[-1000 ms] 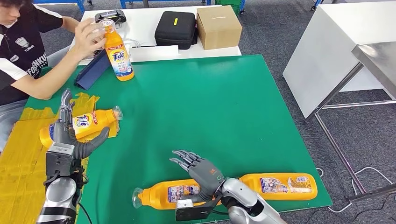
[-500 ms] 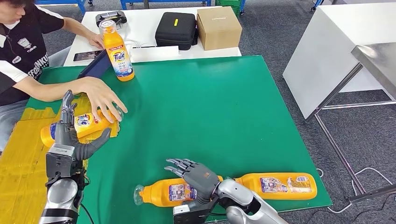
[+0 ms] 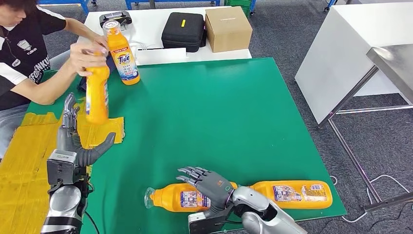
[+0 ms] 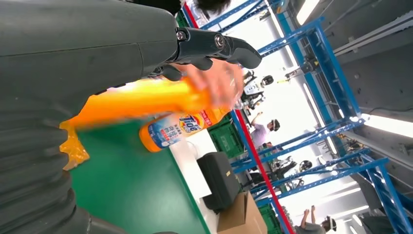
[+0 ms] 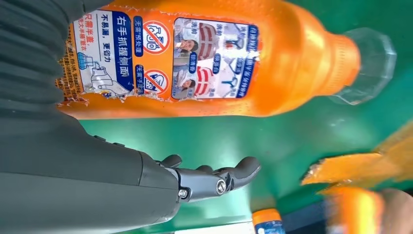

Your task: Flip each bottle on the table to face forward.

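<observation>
on the green-covered worktop, four orange plastic detergent bottles. nearest the front edge, two lying on their sides end to end, both showing the small-print back label: one orange bottle with a clear cap pointing left, and just to its right a second lying orange bottle close to the front right corner. over the first, the right robot hand with fingers spread and extended, palm above the bottle's body, holding nothing; cannot tell from the head view whether touching. in the right wrist view a strip of green between the fingers and the bottle's side.

at the far left, an upright orange bottle with a blue and white tide label facing forward, standing near the far edge. beside it, a fourth orange bottle held upright in the air by a person's hand around its neck, above a patch of yellow tape at the left of the worktop; blurred in the left wrist view.

left robot hand raised above the tape, fingers pointing up and thumb stretched sideways, wide apart, holding nothing, just below the lifted bottle.

behind the green surface, a white table with a black zip case and a brown cardboard box.
</observation>
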